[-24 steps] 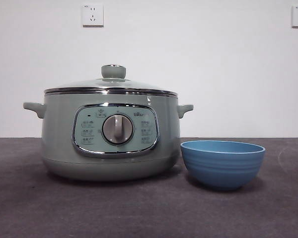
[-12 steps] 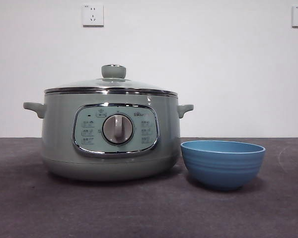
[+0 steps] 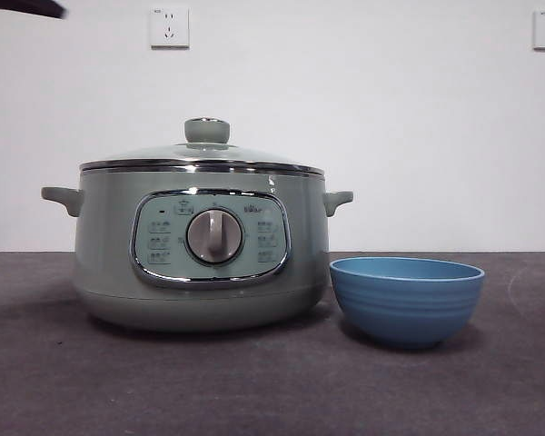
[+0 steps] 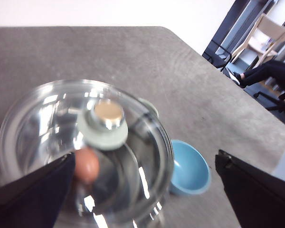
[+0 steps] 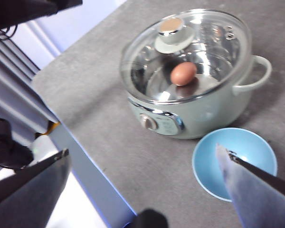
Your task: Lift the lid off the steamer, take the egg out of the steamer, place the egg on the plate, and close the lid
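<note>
One steamer: the steamer (image 3: 200, 250) stood left of centre on the grey table (image 3: 254, 391), its dial facing the near edge, probably so both arms could reach it from above.
One lid: the lid (image 4: 85, 147) sat closed on the steamer's rim, knob up; being see-through, it showed the inside while step one was not yet done.
One egg: the egg (image 5: 183, 73) lay on the steamer's floor under the lid, near the middle, out of reach until the lid came off.
One plate: the plate (image 3: 407, 300), a deep blue bowl, stood empty just right of the steamer, apart from it, likely kept close to make the carry short.
Two grippers: the left gripper (image 4: 142, 190) hung high to the left of the steamer, jaws spread wide and holding nothing, apparently heading for the knob; the right gripper (image 5: 147, 185) waited high over the near table by the plate, jaws likewise wide and empty.
Two wall sockets: both (image 3: 169, 27) were on the far wall, unused.
</note>
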Motion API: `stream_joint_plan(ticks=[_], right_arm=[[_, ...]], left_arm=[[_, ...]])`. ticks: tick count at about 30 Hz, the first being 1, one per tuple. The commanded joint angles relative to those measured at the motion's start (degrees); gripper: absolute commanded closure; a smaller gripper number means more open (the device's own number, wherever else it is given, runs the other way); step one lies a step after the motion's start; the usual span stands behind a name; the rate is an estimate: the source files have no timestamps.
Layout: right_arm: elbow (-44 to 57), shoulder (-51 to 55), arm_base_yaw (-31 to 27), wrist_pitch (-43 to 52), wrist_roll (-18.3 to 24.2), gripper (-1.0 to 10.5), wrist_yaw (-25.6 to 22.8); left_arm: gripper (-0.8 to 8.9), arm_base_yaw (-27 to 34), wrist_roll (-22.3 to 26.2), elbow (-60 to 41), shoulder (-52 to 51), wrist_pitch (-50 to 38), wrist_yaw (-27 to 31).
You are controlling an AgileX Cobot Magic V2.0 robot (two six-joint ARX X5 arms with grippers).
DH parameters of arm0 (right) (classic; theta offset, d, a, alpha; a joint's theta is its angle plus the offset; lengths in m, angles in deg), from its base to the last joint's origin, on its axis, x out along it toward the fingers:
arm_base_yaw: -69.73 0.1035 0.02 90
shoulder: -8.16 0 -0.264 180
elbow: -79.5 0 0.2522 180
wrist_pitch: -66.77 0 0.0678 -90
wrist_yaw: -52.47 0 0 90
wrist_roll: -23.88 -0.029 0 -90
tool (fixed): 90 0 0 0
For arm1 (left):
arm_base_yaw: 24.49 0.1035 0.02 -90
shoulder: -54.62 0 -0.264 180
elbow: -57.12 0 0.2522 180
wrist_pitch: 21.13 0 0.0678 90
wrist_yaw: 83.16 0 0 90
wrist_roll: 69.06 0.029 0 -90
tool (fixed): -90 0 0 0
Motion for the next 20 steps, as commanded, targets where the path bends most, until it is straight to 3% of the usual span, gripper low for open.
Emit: stream_joint_plan(ticks=[1, 9, 17, 20], right_arm=[[-0.04, -0.42, 0.13, 0.48, 0.24, 3.8, -0.46], [-0.04, -0.92, 0.13, 0.44, 0.24, 3.8, -0.48], [-0.04, -0.92, 0.13, 0.44, 0.24, 3.8, -0.59], [-0.04, -0.92, 0.13, 0.37, 0.24, 3.8, -3.61]], left_arm=[[3.15, -3.26, 2.75, 2.27, 4.90, -2.62, 4.37], [3.15, -10.10, 7.45, 5.88, 17.79, -11.78, 14.78], [3.16, -12.68, 8.74, 5.88, 26.14, -16.37, 17.53], [3.16, -13.22, 8.81, 5.88, 28.65, -16.28, 19.76]])
